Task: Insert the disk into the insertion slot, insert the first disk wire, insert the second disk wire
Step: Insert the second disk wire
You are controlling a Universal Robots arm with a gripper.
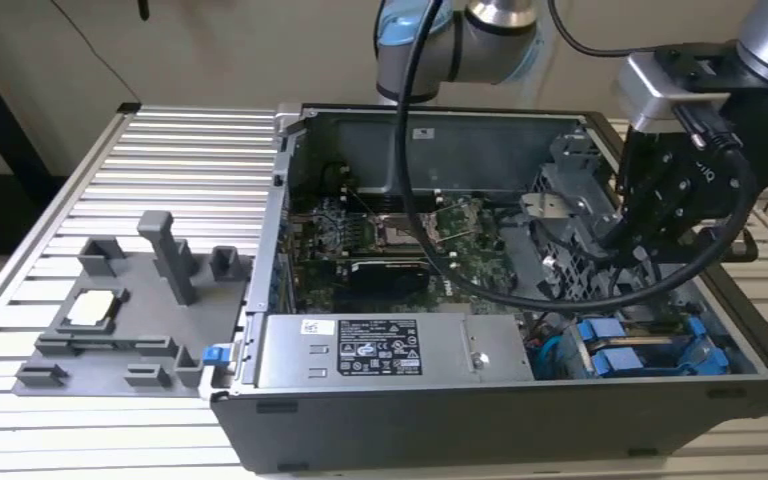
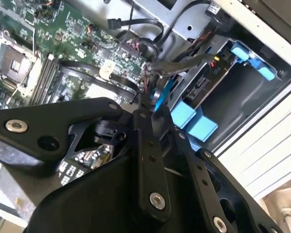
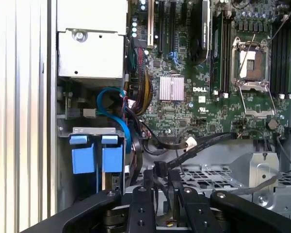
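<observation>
My gripper (image 1: pixel 628 243) hangs inside the open computer case, over its right side in the exterior view. In both wrist views its black fingers (image 3: pixel 148 178) stand close together on a black disk wire connector (image 3: pixel 159 169). The wire's black cable (image 3: pixel 203 141) runs off across the motherboard's edge. The disk (image 3: pixel 97 158) sits in the insertion slot (image 3: pixel 94 130), showing two bright blue carrier tabs, a short way from my fingertips (image 2: pixel 143 104). In the second wrist view the same blue tabs (image 2: pixel 194 121) lie just beyond the fingers. A blue cable (image 3: pixel 120 110) curves beside the slot.
The disk carrier's other blue-tabbed end (image 2: pixel 252 60) sits further along the bay. The motherboard (image 3: pixel 194 97) and power supply (image 1: pixel 357 350) fill the case. A perforated grey cage (image 3: pixel 218 177) lies near my fingers. A grey fixture tray (image 1: pixel 117 310) rests on the ribbed aluminium table (image 1: pixel 37 420).
</observation>
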